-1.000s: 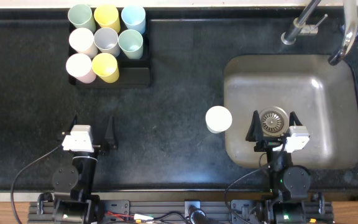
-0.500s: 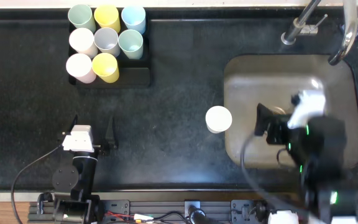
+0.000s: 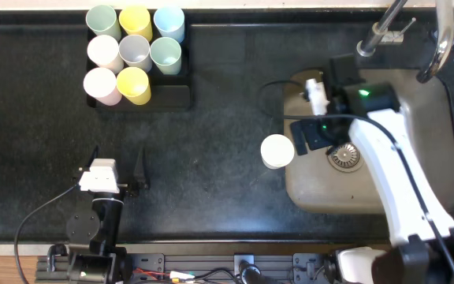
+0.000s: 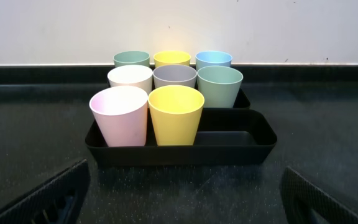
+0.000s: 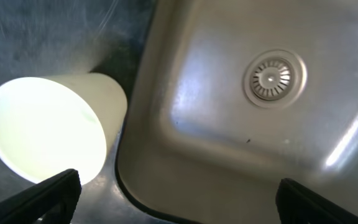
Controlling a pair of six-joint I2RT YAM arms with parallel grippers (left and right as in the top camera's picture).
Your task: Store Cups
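Note:
A white cup (image 3: 277, 151) stands upright on the dark counter, just left of the sink. My right gripper (image 3: 310, 136) hovers over the sink's left rim beside it. In the right wrist view the gripper (image 5: 179, 184) is open and holds nothing, with the cup (image 5: 45, 134) close by one finger. A black tray (image 3: 172, 98) at the back left holds several pastel cups (image 3: 135, 54). My left gripper (image 3: 117, 159) rests open near the front edge, facing the tray (image 4: 179, 153) and its cups (image 4: 175, 114) from a distance.
The steel sink (image 3: 416, 87) with its drain (image 5: 273, 78) takes up the right side, and a faucet (image 3: 385, 28) rises behind it. The tray's front right slot (image 4: 232, 137) holds no cup. Bare dark counter (image 3: 211, 173) lies between tray and sink.
My right arm has risen from its rest at the front and swung up and left, over the sink's left rim next to the white cup. The left arm has kept still.

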